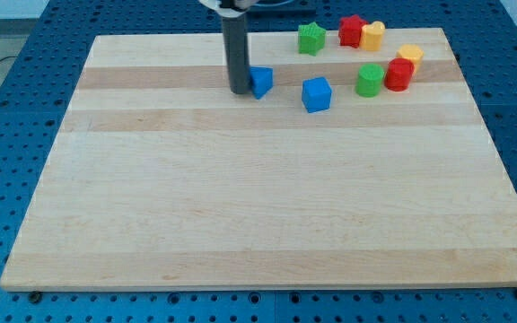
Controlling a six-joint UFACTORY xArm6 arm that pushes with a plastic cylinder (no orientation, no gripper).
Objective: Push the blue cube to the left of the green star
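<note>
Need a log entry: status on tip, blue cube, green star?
My tip touching a smaller blue block's left side. Blue cube untouched, below green star. Nothing between them.

Block count on wooden board (240, 224): 8 total. Blue 2: (261, 81), (316, 94). Green 2: (311, 39), (370, 80). Red 2: (352, 30), (398, 74). Yellow 2: (373, 35), (411, 56).

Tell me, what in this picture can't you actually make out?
- Camera view: my tip stands against a blue block; the rod hides that block's left part, so its shape is unclear.
- The rod's upper end and the arm are cut off by the view's top.
- The yellow block sits partly behind the red block.
- The blue cube and green star show fully.
</note>
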